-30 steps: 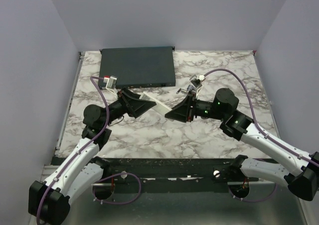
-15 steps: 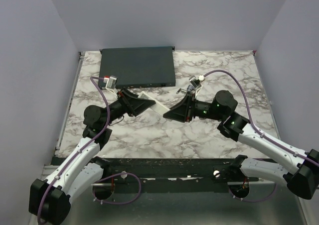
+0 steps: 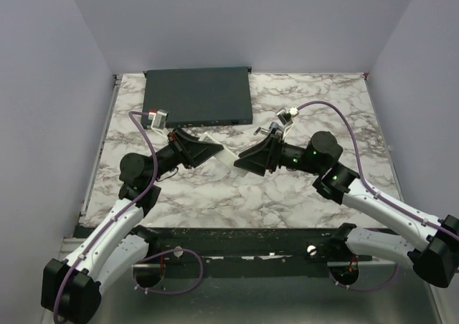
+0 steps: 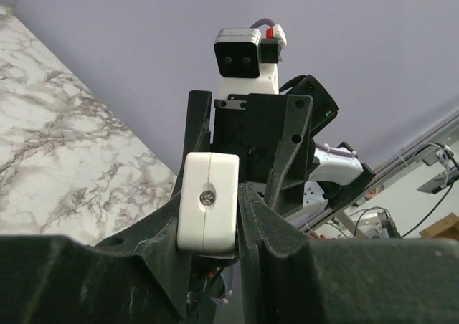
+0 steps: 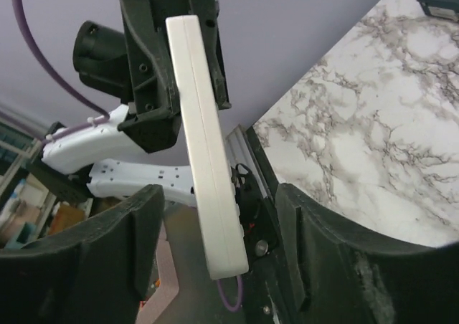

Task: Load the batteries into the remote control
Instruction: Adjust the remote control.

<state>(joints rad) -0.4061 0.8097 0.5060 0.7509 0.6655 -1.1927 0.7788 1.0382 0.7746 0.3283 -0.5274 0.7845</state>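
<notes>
The remote control is a slim white bar held in the air between the two arms, above the marble table. My left gripper is shut on one end of it; the left wrist view shows that end, with a small screw, pinched between the jaws. My right gripper is open around the other end. In the right wrist view the remote control hangs between the spread fingers with a gap on both sides. The batteries are on the table.
A large flat dark-grey box lies at the back of the marble table, just behind the left gripper. Pale walls close in the table on the left, back and right. The arm bases sit at the near edge.
My left gripper has closed on the remote control's end. My right gripper has opened and let go of the other end, staying around it.
</notes>
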